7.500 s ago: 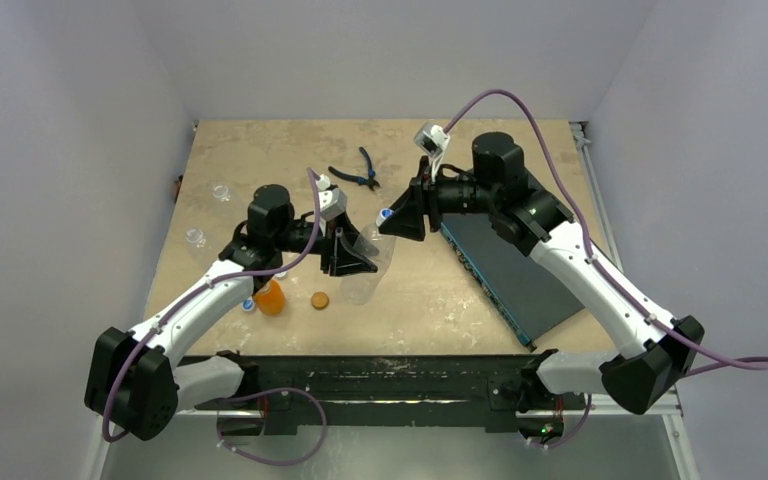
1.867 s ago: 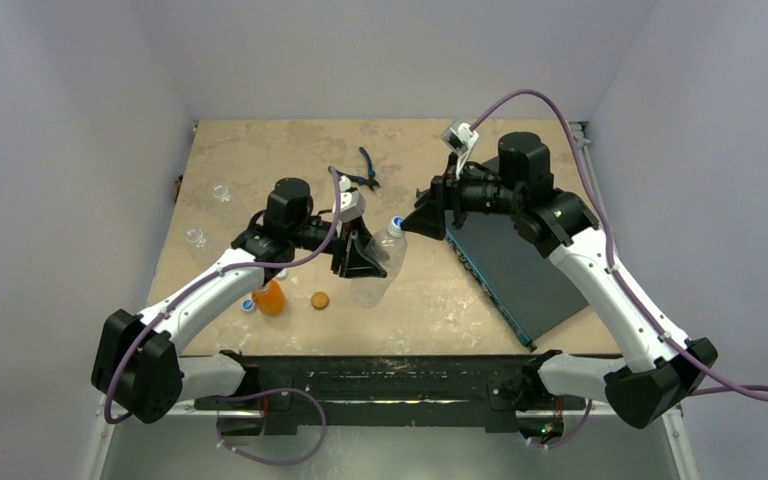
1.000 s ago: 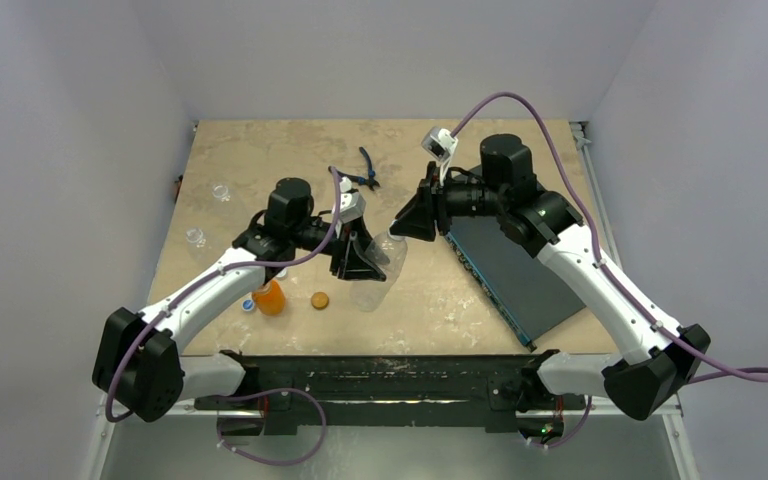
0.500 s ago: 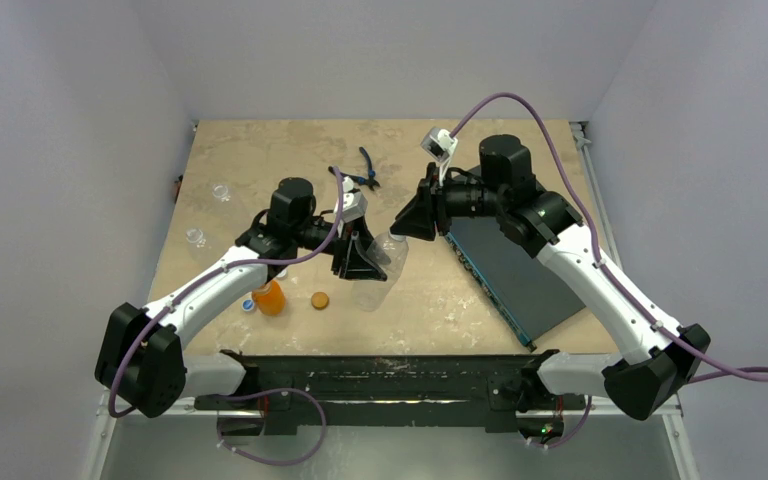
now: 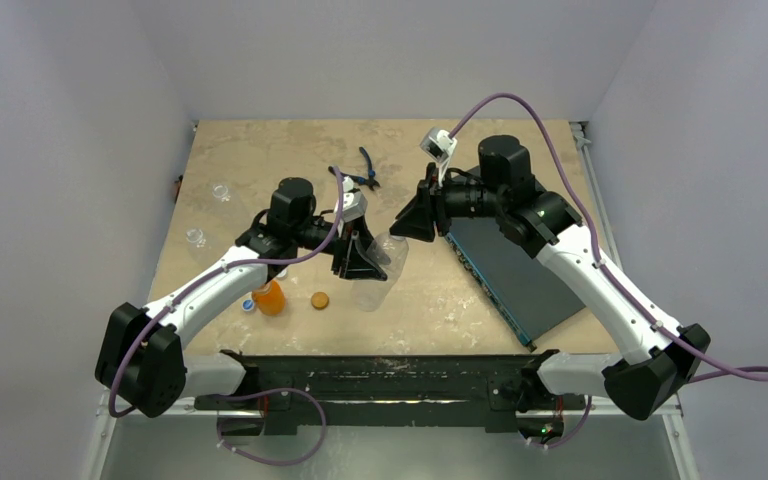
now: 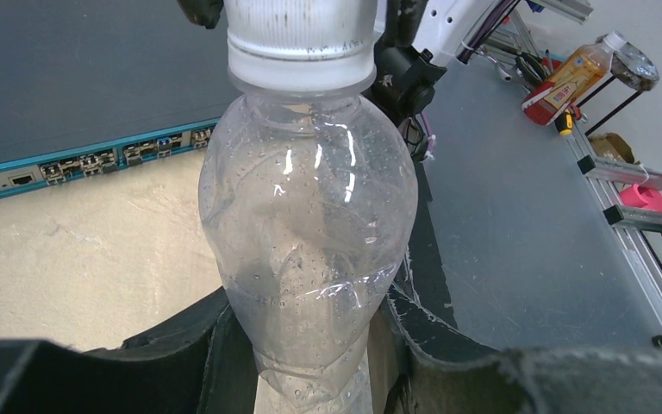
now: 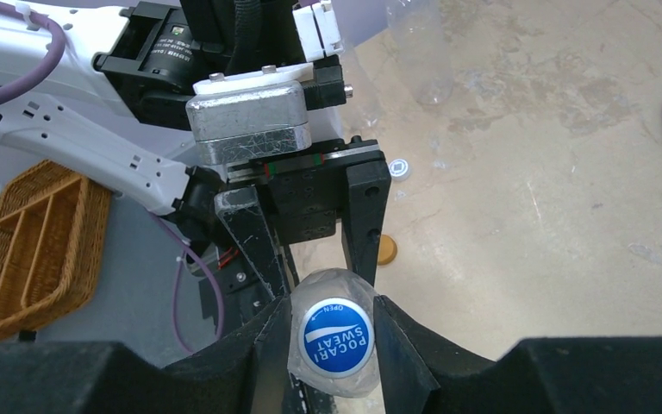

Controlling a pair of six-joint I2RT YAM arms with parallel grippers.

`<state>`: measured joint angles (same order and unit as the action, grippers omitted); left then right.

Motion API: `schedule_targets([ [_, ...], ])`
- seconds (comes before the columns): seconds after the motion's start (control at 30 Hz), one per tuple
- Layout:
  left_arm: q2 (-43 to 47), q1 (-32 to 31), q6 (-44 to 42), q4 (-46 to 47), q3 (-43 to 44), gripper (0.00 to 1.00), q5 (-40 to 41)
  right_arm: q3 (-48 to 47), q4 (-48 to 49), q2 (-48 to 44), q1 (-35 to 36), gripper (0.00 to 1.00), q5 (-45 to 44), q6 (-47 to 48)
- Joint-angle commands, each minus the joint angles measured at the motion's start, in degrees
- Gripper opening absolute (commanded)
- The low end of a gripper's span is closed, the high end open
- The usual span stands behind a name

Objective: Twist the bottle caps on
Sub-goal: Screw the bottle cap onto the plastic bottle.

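Blue-handled pliers [image 5: 362,170] lay at 12 o'clock from the held clear bottle [image 6: 309,216], and 1 dark network switch [image 5: 508,272] lay at 3 o'clock under the right arm. On the counter [image 5: 260,150], 1 orange bottle [image 5: 271,297] stood at 9 o'clock with 1 small blue cap [image 5: 248,306] just beside it, and 1 orange-brown cap [image 5: 320,299] lay at 8 o'clock. 2 small clear items [image 5: 221,190] sat at 10 o'clock, too small to identify. The left pincer [image 5: 358,258] was clamped on the bottle's body. The right pincer [image 5: 406,224] was closing on the blue cap [image 7: 334,338] on its neck.
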<state>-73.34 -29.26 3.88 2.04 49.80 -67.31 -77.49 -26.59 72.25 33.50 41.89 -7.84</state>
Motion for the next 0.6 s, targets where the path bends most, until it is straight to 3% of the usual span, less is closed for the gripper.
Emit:
schedule_targets([
  [0.0,-0.2,0.4,0.2,2.2,1.2,0.0,-0.7,-0.5,-0.3,-0.5,0.4,0.42,0.1,0.7],
  [0.57,-1.2,0.4,4.5,6.1,1.6,0.0,-0.6,-0.3,-2.3,0.5,1.5,0.35,-2.9,1.7],
])
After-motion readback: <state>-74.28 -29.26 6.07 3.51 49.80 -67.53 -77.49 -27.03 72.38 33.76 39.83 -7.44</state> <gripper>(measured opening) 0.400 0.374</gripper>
